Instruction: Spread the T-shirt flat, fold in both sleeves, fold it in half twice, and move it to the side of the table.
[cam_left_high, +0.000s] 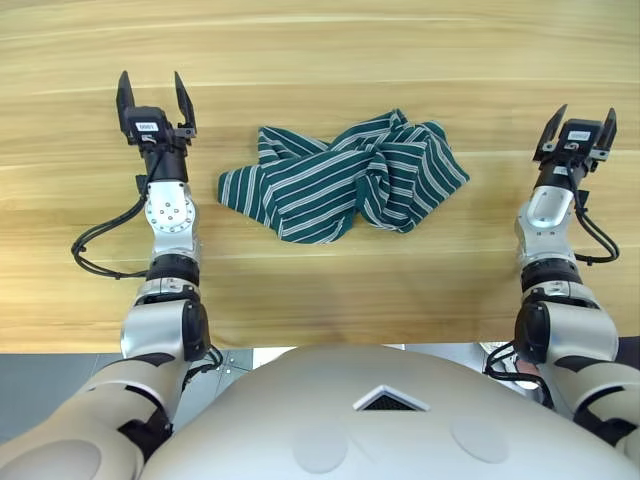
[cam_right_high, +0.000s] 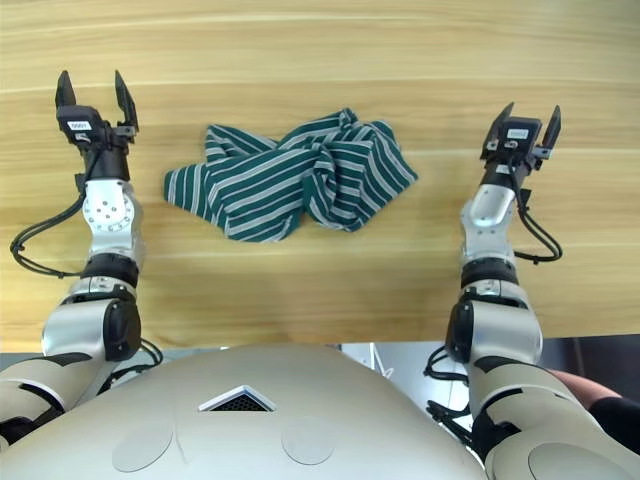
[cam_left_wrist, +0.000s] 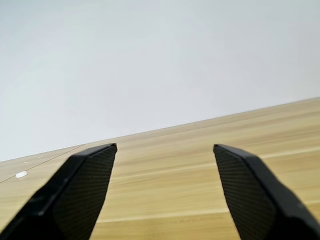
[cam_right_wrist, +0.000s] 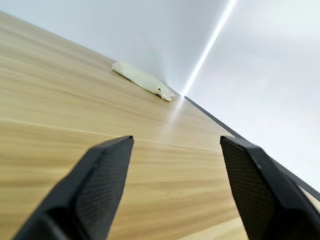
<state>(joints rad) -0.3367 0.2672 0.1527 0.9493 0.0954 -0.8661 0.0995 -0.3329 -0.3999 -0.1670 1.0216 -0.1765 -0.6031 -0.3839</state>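
A green T-shirt with white stripes (cam_left_high: 345, 178) lies crumpled in a heap on the middle of the wooden table (cam_left_high: 320, 40). My left gripper (cam_left_high: 152, 88) hovers to the left of the heap, fingers spread open with nothing between them. My right gripper (cam_left_high: 582, 124) stands to the right of the shirt, also open and empty. Neither gripper touches the cloth. In the left wrist view the two dark fingertips (cam_left_wrist: 80, 192) frame bare table. In the right wrist view the fingertips (cam_right_wrist: 95, 192) do the same.
A folded pale cloth (cam_right_wrist: 144, 80) lies far off on the table near the wall in the right wrist view. The table's front edge (cam_left_high: 320, 345) runs just ahead of my body. Bare wood surrounds the shirt on all sides.
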